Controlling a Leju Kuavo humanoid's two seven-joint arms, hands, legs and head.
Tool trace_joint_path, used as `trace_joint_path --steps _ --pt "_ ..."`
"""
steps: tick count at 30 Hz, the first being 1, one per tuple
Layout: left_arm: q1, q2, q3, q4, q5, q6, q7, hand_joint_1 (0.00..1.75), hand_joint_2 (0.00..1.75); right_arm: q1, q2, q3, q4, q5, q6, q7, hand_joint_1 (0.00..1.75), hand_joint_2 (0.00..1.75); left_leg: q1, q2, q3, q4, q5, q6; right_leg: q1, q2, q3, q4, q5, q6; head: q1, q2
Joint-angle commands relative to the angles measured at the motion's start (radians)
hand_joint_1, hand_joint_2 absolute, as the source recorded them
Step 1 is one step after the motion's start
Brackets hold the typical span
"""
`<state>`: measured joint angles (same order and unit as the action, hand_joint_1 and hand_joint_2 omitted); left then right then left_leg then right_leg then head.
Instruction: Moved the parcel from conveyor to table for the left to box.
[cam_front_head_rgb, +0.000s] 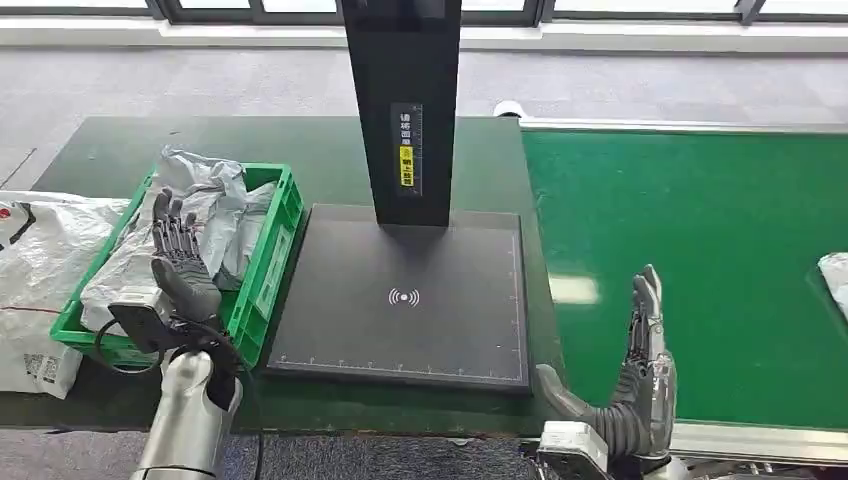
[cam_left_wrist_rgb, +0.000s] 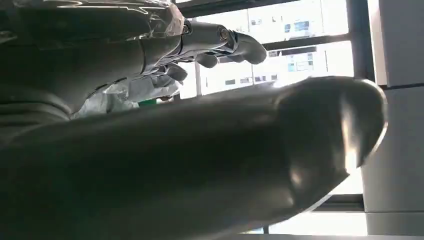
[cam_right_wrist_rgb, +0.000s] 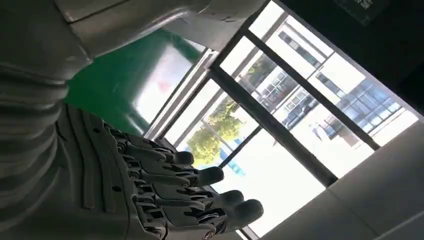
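At far right belt edge: grey parcel (cam_front_head_rgb: 836, 282), mostly cut off, long axis unclear | right hand (cam_front_head_rgb: 640, 370) nearer, fingers straight, apart, empty, parcel lies to its right | left hand (cam_front_head_rgb: 180, 262) spread, empty, over green crate (cam_front_head_rgb: 268, 262)

Green crate (cam_front_head_rgb: 268, 262), grey parcels (cam_front_head_rgb: 215, 200)

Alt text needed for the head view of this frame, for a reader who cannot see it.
Both robot hands are raised, open and holding nothing: the left hand over a green crate of grey parcels, the right hand at the edge of a green conveyor. Between them lies a black scanner pad.
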<state>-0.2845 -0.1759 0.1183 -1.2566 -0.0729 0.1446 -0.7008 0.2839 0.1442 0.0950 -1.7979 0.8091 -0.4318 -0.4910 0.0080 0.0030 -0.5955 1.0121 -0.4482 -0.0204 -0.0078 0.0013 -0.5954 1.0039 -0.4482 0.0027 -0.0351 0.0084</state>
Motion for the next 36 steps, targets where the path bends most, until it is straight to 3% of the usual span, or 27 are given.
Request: trace_joint_path --steps 1,3,4,5,6,8,11,18,24,31,36 --pt "-0.010 0.025 -0.044 0.022 0.006 0.003 0.003 0.00 0.00 -0.006 0.014 -0.067 0.039 -0.001 0.004 0.000 0.00 1.75 0.000 -0.002 0.002 -0.002 0.000 0.001 0.000 -0.002 0.003 -0.002 -0.001 0.000 0.000 0.000" --pt "-0.001 0.025 -0.060 0.017 0.047 -0.064 0.003 0.00 0.00 -0.006 0.016 -0.082 0.047 0.033 -0.002 0.031 0.00 1.75 0.000 -0.001 0.002 -0.002 0.000 0.001 -0.001 -0.001 0.003 -0.002 0.000 0.000 0.000 0.000" --pt "0.092 -0.007 -0.137 -0.083 0.098 -0.295 0.003 0.00 0.00 -0.012 0.001 -0.122 0.058 0.074 0.012 0.108 0.00 1.75 0.000 -0.002 0.003 -0.003 0.000 0.001 0.000 -0.002 0.004 -0.003 0.000 0.000 0.000 0.000" --pt "0.196 -0.079 -0.163 -0.196 0.028 -0.313 0.003 0.00 0.00 -0.033 -0.019 -0.145 0.080 0.040 0.029 0.102 0.00 1.75 0.000 -0.002 0.003 -0.002 0.000 0.001 -0.001 -0.002 0.003 -0.002 -0.001 0.000 0.000 0.000" --pt "0.271 -0.105 -0.209 -0.288 0.010 -0.306 0.003 0.00 0.00 -0.044 -0.012 -0.165 0.101 0.005 0.038 0.069 0.00 1.75 -0.001 0.000 0.004 -0.002 -0.001 0.001 -0.001 0.000 0.004 -0.003 -0.001 0.001 0.000 0.000" --pt "0.324 -0.081 -0.296 -0.384 -0.011 -0.266 0.003 0.00 0.00 -0.037 0.048 -0.199 0.092 -0.119 0.054 -0.044 0.00 1.75 -0.001 0.001 0.004 -0.002 -0.002 0.002 -0.001 0.002 0.004 -0.004 -0.001 0.001 0.000 0.000" --pt "0.304 -0.067 -0.304 -0.355 -0.018 -0.265 0.003 0.00 0.00 -0.007 0.108 -0.235 0.060 -0.205 0.080 -0.116 0.00 1.75 -0.001 -0.002 0.003 -0.001 -0.003 0.004 -0.003 -0.002 0.004 -0.003 -0.002 0.002 0.000 0.000" --pt "0.316 -0.037 -0.378 -0.359 -0.105 -0.266 0.003 0.00 0.00 -0.053 0.145 -0.332 0.118 -0.284 0.175 -0.172 0.00 1.75 -0.002 -0.002 0.003 -0.002 -0.005 0.004 -0.002 -0.002 0.004 -0.004 -0.002 0.002 0.000 0.000" --pt "0.316 -0.037 -0.378 -0.359 -0.105 -0.266 0.003 0.00 0.00 -0.053 0.145 -0.332 0.118 -0.284 0.175 -0.172 0.00 1.75 -0.001 0.000 0.004 -0.003 -0.004 0.003 -0.001 -0.001 0.005 -0.004 -0.002 0.002 0.000 0.000" --pt "0.321 -0.015 -0.427 -0.352 -0.153 -0.217 0.003 0.00 0.00 -0.110 0.153 -0.332 0.189 -0.367 0.291 -0.207 0.00 1.75 -0.001 0.000 0.004 -0.002 -0.004 0.003 -0.002 -0.001 0.005 -0.003 -0.003 0.002 0.000 0.000" --pt "0.323 -0.001 -0.446 -0.358 -0.147 -0.210 0.003 0.00 0.00 -0.150 0.135 -0.332 0.236 -0.344 0.268 -0.194 0.00 1.75 -0.001 0.001 0.004 -0.002 -0.004 0.003 -0.002 0.001 0.005 -0.003 -0.002 0.002 0.000 0.000"
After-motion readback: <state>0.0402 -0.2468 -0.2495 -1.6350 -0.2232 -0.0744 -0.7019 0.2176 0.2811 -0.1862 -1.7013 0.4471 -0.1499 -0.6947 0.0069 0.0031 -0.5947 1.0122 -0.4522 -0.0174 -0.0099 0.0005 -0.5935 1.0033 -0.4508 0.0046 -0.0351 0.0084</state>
